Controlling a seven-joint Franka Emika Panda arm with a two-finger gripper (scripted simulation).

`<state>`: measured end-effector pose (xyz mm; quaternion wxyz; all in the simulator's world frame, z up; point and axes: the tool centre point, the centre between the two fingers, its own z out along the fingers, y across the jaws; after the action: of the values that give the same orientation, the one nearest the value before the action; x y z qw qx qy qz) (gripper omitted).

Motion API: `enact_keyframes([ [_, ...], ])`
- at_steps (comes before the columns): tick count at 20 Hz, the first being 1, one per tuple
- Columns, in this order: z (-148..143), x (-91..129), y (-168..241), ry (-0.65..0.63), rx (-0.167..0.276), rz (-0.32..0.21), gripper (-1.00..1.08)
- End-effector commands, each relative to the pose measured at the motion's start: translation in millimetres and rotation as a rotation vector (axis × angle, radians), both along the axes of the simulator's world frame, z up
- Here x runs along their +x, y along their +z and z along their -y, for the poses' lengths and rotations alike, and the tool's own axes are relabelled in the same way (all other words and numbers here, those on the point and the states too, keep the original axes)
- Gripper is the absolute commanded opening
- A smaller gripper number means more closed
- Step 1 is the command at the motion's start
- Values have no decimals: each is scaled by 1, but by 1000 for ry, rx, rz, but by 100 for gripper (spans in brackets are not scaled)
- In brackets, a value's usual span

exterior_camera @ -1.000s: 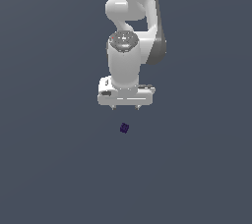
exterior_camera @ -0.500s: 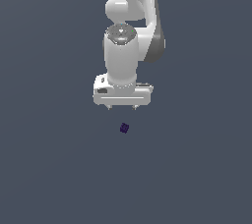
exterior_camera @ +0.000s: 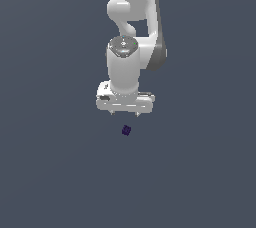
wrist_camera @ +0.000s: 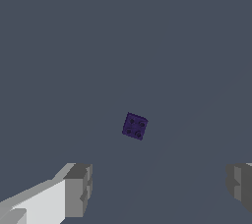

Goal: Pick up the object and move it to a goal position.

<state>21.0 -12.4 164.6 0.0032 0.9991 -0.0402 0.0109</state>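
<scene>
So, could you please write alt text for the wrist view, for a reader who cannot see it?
A tiny dark purple cube lies alone on a plain grey surface, untouched. Two grey fingertips of the open end effector show at the frame's edge, spread wide and apart from the cube.

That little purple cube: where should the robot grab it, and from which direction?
Probably from straight above, pinching two opposite side faces of the purple cube. It lies flat and alone, rotated slightly, so the open gripper may need a small twist to square its fingers with the faces.
</scene>
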Motion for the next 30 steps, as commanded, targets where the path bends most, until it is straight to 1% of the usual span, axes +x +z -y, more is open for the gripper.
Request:
enact_keyframes([
  [1,-1,1,-12,-42,3,-3,100],
  [9,-4,5,-62,-215,10,-14,100],
  [15,-5,5,-85,-296,11,-19,100],
  [19,-5,5,-92,-320,11,-20,100],
  [25,-5,4,-95,-318,10,-21,100],
  [30,-5,4,-116,-321,11,-21,100],
])
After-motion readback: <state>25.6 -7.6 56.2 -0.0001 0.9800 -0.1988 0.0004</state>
